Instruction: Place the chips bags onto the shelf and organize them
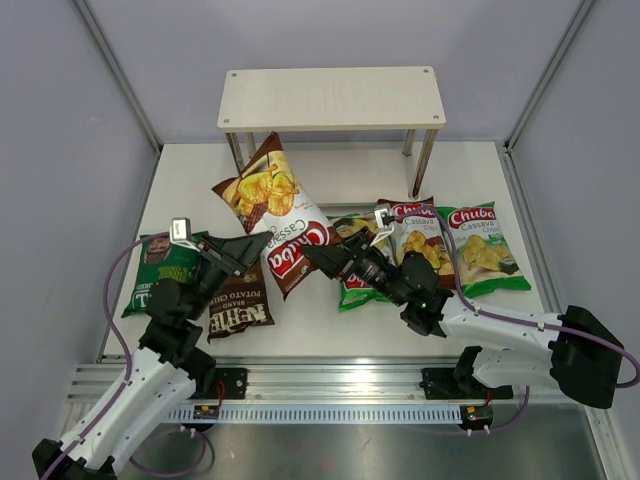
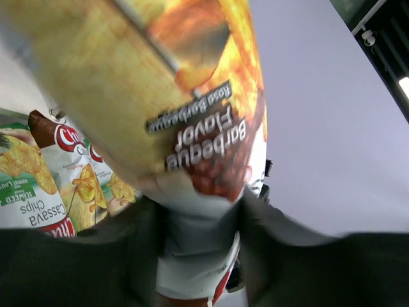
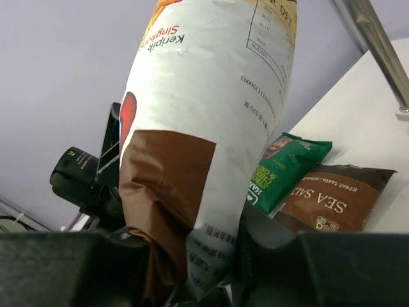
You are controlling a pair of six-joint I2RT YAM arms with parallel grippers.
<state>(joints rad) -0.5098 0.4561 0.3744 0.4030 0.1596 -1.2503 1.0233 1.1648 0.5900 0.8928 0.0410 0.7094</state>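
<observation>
Barbeque Chuba Cassava bag (image 1: 272, 200): off the table (image 1: 320, 330), held tilted. Its top end leans toward the shelf (image 1: 330, 97) and its lower end points back toward the arm bases. It hangs in front of the shelf and is on neither board.

Your left gripper (image 1: 256, 245) is opening at the bag's lower left edge. In the left wrist view the foil is between the opening fingers, with the printed face close against the lens. Your right gripper (image 1: 318, 257) is clamped on the lower right edge. In the right wrist view the white back panel is squeezed between its fingers. The two grippers face each other with the bag's bottom end between them.

Flat on the table:
- Kettle bag (image 1: 240, 305), partly under your left arm.
- REAL bag (image 1: 158, 268), just beside the Kettle bag on the left.
- Green Chuba bag (image 1: 352, 288), partly under your right arm.
- Brown Chuba bag (image 1: 425, 240), next along.
- Second green Chuba bag (image 1: 482, 252), furthest right.
</observation>
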